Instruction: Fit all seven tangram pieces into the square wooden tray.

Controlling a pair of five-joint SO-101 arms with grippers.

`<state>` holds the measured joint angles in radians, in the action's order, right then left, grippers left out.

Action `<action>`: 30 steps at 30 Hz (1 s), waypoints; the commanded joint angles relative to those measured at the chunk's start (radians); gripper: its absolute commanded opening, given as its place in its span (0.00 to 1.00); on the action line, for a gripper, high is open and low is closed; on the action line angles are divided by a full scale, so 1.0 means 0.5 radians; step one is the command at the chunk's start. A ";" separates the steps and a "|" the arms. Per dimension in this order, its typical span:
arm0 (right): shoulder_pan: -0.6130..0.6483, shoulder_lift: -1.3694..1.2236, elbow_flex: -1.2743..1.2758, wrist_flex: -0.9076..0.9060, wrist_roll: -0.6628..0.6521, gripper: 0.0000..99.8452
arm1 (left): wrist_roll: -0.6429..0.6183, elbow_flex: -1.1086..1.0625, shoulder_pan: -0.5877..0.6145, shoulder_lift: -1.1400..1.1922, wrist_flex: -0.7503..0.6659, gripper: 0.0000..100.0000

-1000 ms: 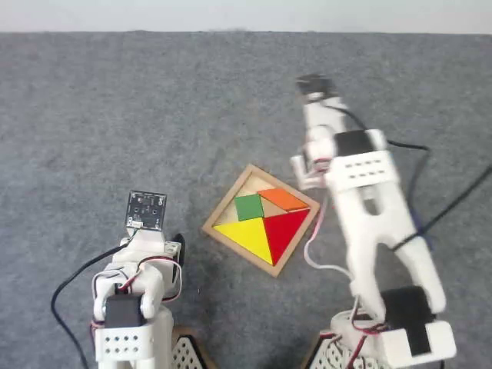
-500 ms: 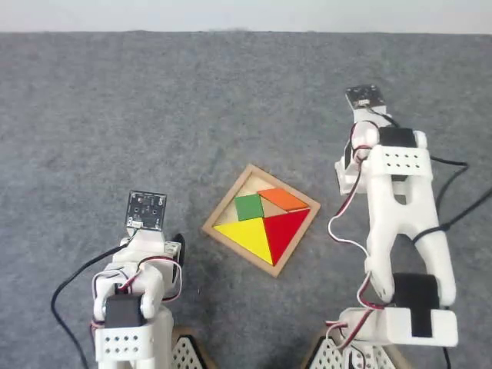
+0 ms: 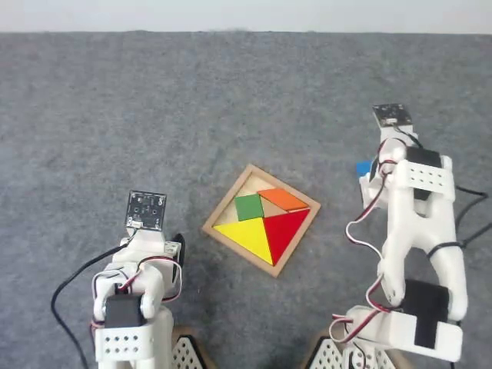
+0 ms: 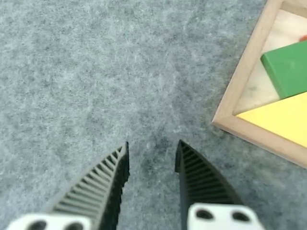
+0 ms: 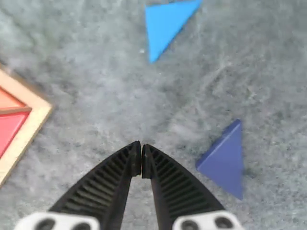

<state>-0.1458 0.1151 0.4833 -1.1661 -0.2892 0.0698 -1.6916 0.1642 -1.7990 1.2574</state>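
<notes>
A: Where does the wooden tray (image 3: 237, 250) sit?
B: On the grey carpet (image 3: 115, 115) between the two arms, turned like a diamond. Inside lie a green square (image 3: 248, 207), an orange parallelogram (image 3: 282, 199), a yellow triangle (image 3: 247, 234) and a red triangle (image 3: 286, 228) — bare wood shows along its upper-left edge in the high view.
A: And the loose pieces?
B: A light blue triangle (image 5: 168, 24) and a dark blue triangle (image 5: 225, 160) lie flat on the carpet by the right arm, apart from each other and outside the tray.
A: The jaws?
B: The right gripper (image 5: 141, 160) has its tips pressed together, holding nothing, over carpet between the tray and the dark blue triangle. The left gripper (image 4: 151, 153) stands parted by a modest gap — empty, over carpet just beside the tray's corner.
</notes>
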 commanded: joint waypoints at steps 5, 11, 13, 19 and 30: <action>-0.020 0.044 -0.025 0.029 -0.025 0.01 | 0.012 0.017 -0.003 -0.055 0.018 0.15; 0.569 -0.029 -0.270 0.069 0.199 0.01 | 0.012 0.017 -0.003 -0.055 0.018 0.15; 0.799 -0.133 -0.427 0.072 0.301 0.01 | 0.012 0.017 -0.003 -0.055 0.018 0.15; 1.115 -0.634 -1.007 0.057 0.420 0.01 | 0.012 0.017 -0.003 -0.055 0.018 0.15; 1.198 -1.082 -1.301 0.054 0.423 0.01 | 0.012 0.017 -0.003 -0.055 0.018 0.15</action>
<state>0.4143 -0.4358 -0.1074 -1.1462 -0.0898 0.0698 -1.6916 0.1626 -1.7990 1.2574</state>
